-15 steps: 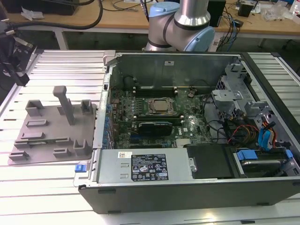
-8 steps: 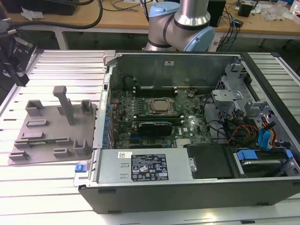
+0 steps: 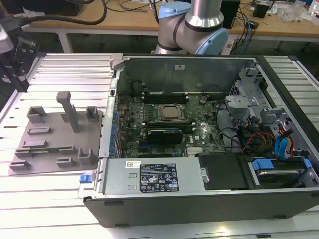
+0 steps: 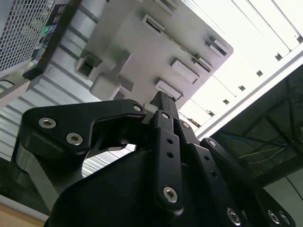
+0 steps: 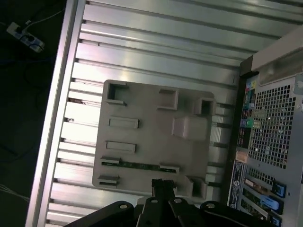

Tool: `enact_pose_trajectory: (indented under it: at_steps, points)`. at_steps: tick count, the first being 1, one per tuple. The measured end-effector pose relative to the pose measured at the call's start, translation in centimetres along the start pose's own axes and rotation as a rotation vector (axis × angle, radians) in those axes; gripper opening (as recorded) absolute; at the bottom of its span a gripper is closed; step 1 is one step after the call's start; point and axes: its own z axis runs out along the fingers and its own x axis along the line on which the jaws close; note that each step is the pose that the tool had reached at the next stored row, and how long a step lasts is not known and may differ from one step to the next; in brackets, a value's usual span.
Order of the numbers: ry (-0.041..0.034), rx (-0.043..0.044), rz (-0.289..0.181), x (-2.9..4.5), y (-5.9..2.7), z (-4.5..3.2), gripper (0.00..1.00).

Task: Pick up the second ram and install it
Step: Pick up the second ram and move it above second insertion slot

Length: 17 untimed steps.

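Above gray tray (image 5: 151, 109) on counter (image 5: 142, 42): gripper (image 5: 163, 185) hovers, jaws together, empty. Second ram (image 5: 139, 165) lies in tray slot; pickup, install outstanding.

Grey plastic fixture tray (image 3: 55, 142) on slatted metal worktop (image 3: 70, 74), exterior view's left of open computer case (image 3: 199, 204); green ram stick (image 5: 137, 165) in tray slot.

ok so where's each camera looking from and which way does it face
Exterior view: off the arm, looks down on the open case and grey tray; the arm shows behind the case.
First wrist view: on the arm, looks down on the tray, the ram lying in it; the gripper shows.
Second wrist view: on the arm, looks along the gripper toward the tray.
Shared: both wrist views show gripper and tray.
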Motion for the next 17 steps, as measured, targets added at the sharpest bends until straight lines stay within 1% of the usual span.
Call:
enact_pose_trajectory:
  at_steps: [2, 3, 4, 5, 8, 11, 14, 17]
  points:
    - [0.0006, -0.0007, -0.020, 0.00, 0.00, 0.00, 0.08]
    - [0.0017, -0.0019, -0.056, 0.00, 0.00, 0.00, 0.08]
    - [0.0022, -0.0024, -0.071, 0.00, 0.00, 0.00, 0.08]
    - [0.0031, -0.0033, -0.101, 0.00, 0.00, 0.00, 0.08]
    - [0.0052, -0.0056, -0.169, 0.00, 0.00, 0.00, 0.08]
    - [0.0062, -0.0067, -0.200, 0.00, 0.00, 0.00, 0.08]
    - [0.0079, -0.0085, -0.255, 0.00, 0.00, 0.00, 0.08]
    - [0.0091, -0.0097, -0.293, 0.00, 0.00, 0.00, 0.08]
